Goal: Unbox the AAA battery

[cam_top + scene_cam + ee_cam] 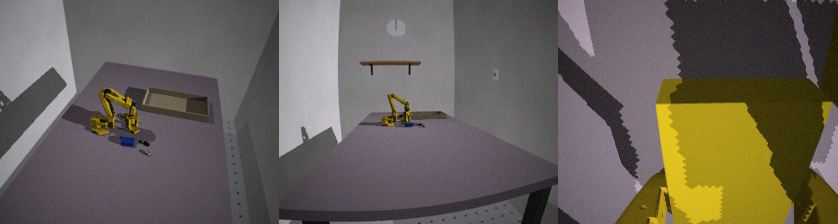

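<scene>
My gripper (pixel 132 128) (pixel 407 120) (pixel 729 218) is shut on the yellow box (pixel 721 172). In the wrist view the box fills the space between the two fingers and casts a dark shadow on the table below. I hold it a little above the table, just right of the arm's base. The box's visible face is closed, and no AAA battery shows. The tan tray (pixel 174 110) (pixel 432 115) stands open and empty at the back right, well apart from the gripper.
A blue box (pixel 127 141) (pixel 409 124) lies on the table just in front of the gripper. A small dark piece (pixel 145 143) and a small grey piece (pixel 147 153) lie to its right. The arm's base (pixel 100 124) stands to the left.
</scene>
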Action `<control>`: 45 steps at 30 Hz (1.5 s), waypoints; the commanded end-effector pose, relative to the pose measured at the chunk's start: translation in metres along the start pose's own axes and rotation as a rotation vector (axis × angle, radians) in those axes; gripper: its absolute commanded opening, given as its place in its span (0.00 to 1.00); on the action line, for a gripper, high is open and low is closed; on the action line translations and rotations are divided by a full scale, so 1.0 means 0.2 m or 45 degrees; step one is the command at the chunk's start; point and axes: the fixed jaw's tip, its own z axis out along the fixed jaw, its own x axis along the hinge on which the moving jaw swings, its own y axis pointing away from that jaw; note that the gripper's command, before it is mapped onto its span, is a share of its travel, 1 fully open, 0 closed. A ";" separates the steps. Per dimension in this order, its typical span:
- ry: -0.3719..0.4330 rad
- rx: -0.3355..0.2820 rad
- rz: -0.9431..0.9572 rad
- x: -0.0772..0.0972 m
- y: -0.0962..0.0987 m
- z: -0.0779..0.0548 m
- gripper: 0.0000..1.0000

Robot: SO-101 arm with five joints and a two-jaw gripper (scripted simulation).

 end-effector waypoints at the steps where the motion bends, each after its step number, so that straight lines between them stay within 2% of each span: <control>1: 0.010 0.014 -0.002 0.01 -0.01 0.00 0.21; 45: 0.010 0.014 -0.002 0.01 -0.01 0.00 0.24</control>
